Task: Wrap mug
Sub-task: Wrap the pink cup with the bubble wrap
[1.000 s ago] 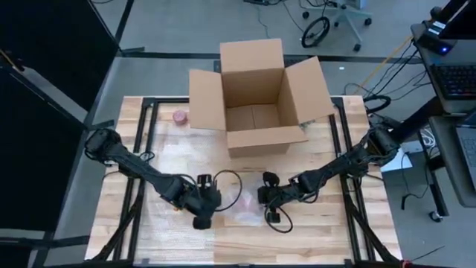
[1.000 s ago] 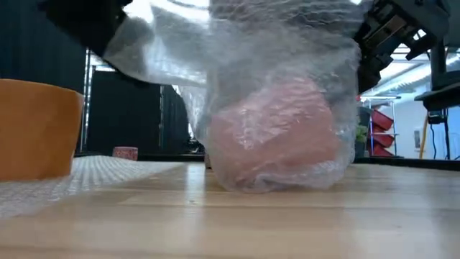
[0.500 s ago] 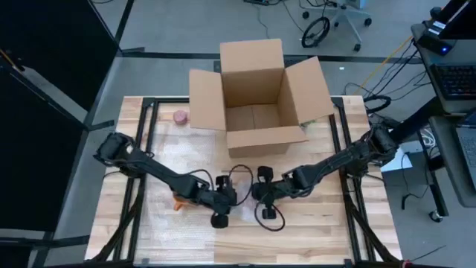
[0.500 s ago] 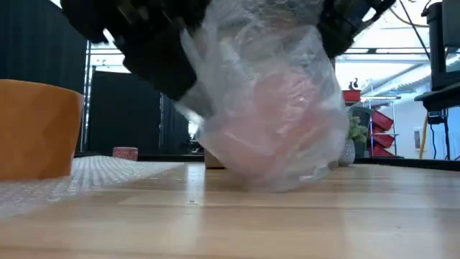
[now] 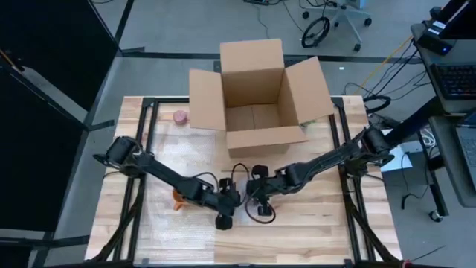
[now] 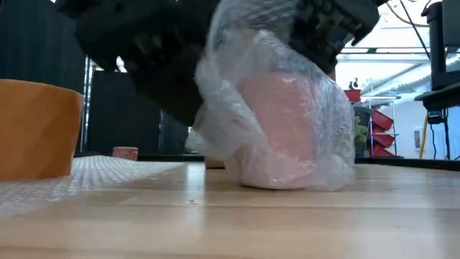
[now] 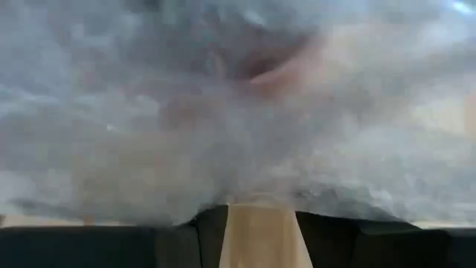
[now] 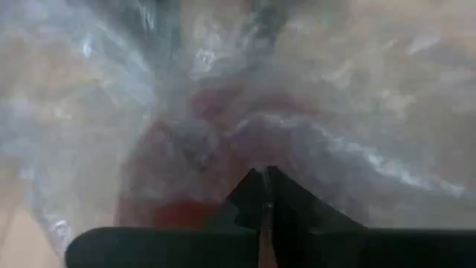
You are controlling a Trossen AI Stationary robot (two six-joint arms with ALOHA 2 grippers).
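A pink mug (image 6: 282,126) stands on the wooden table, swathed in clear bubble wrap (image 6: 237,86). The two grippers close in on it from either side. My left gripper (image 5: 227,202) is on its left, open, with bare wood showing between its fingers (image 7: 256,231) and the wrap just ahead. My right gripper (image 5: 255,196) is on its right, shut on the wrap (image 8: 223,112). In the high view the arms hide most of the bundle. My left gripper has its fingertips right at the wrap (image 7: 245,190), but I cannot tell whether they touch it. My right gripper pinches a gathered bunch of the bubble wrap (image 8: 262,160) between its two fingertips, coming from the table's right side. The wrap runs taut from there over the mug, whose base is on the table.
An open cardboard box (image 5: 256,100) stands at the far middle. An orange mug (image 6: 36,129) sits left of the bundle, on a flat sheet of bubble wrap (image 6: 93,173). A small pink roll (image 5: 179,117) lies at the far left.
My left gripper has gone toward the table's right edge and my right gripper toward the left, closing in on the bundle. The wrapped mug has tipped from lying on its side toward upright, with the wrap drawn over it.
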